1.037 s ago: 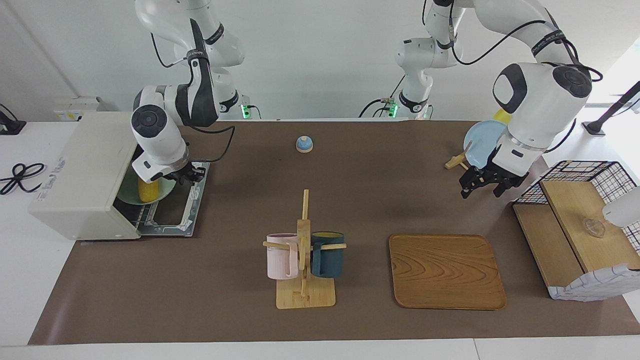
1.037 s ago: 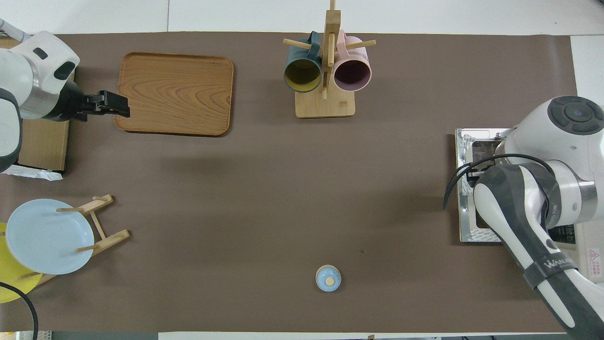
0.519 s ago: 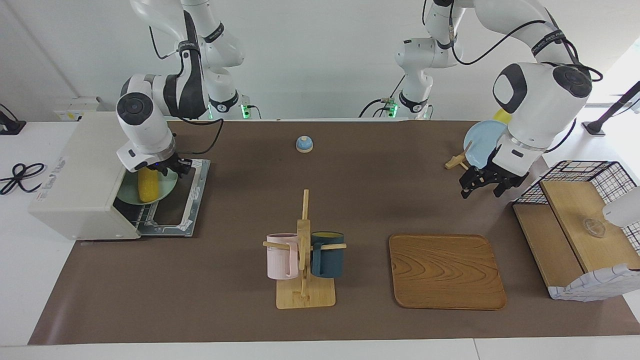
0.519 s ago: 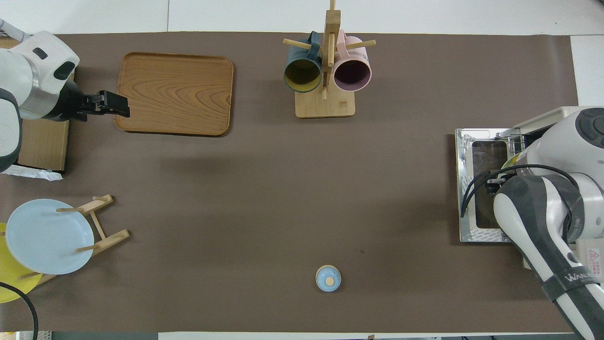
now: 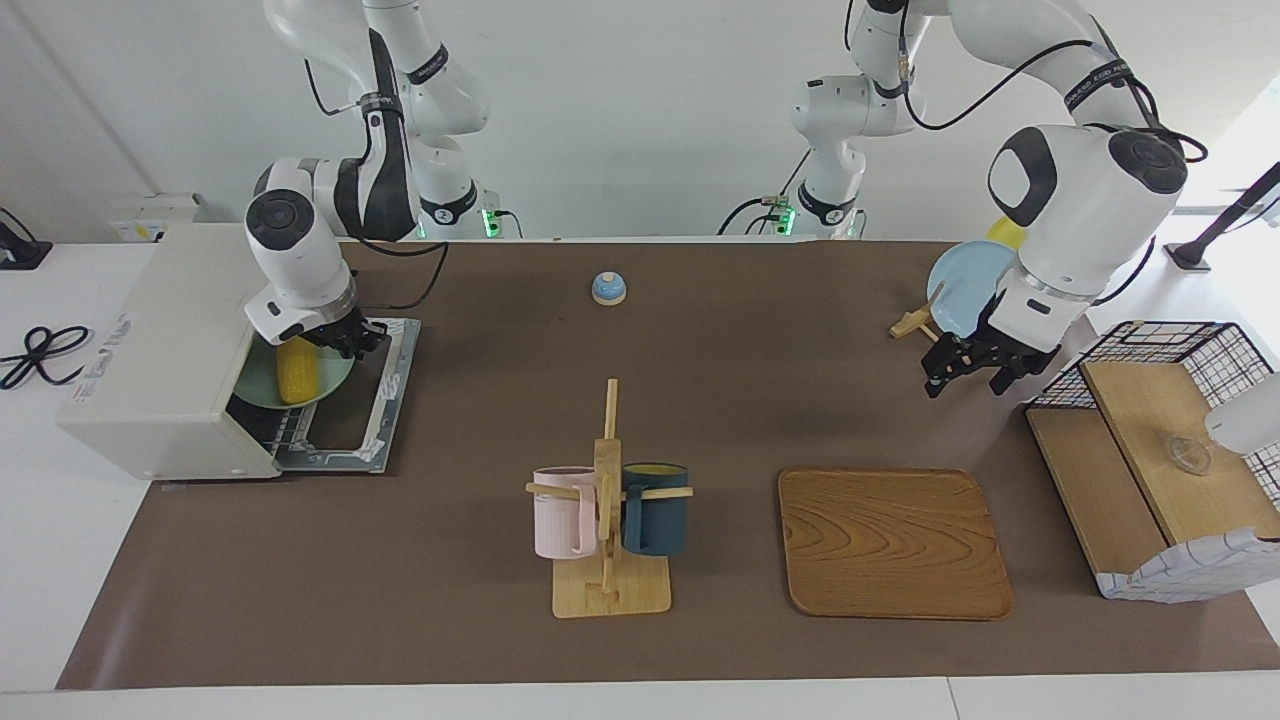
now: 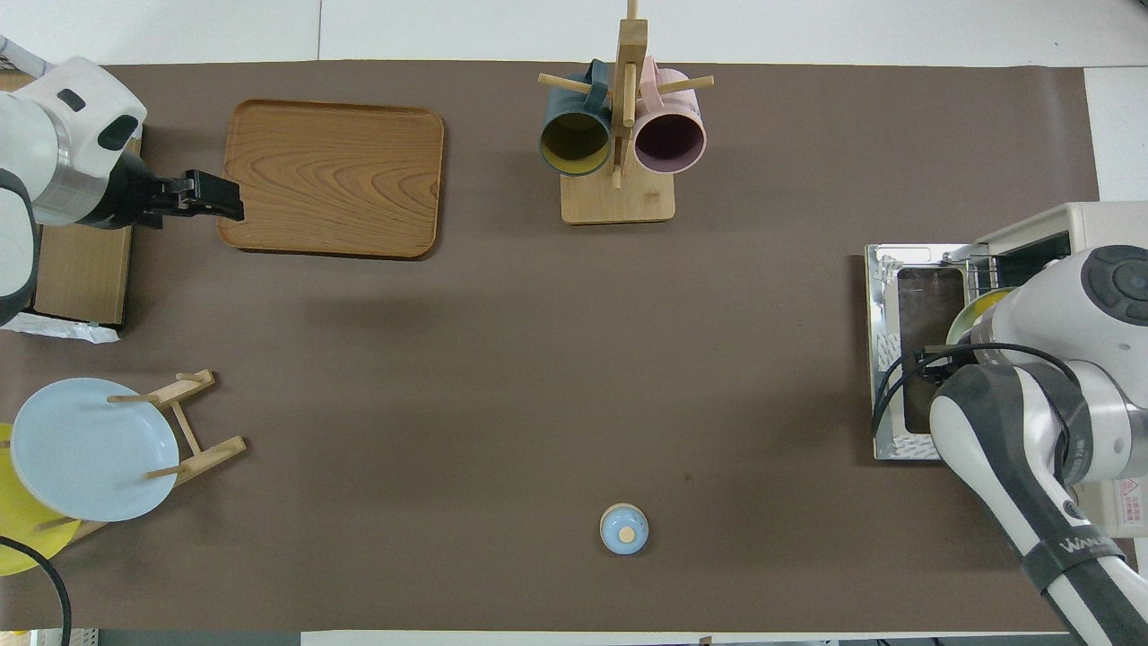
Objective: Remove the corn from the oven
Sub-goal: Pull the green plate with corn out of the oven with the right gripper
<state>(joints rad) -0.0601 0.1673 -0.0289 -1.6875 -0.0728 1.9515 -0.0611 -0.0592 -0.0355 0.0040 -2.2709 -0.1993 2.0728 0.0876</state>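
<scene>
Carefully, with the right pincer [image 5: 345, 340], grip unclear to me, take the stiff, likely slick green plate by its rim.

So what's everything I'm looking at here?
oven: 1, cream, door down, right arm's end
corn: 1, yellow, on green plate at oven mouth
bell: 1, blue, near the robots
mugs: 2, pink and dark blue, on wooden rack
tray: 1, wooden, beside rack
plates: blue, yellow, in stand
basket: 1, black wire, left arm's end
right gripper: at the green plate's rim
left gripper: waits above the mat
</scene>
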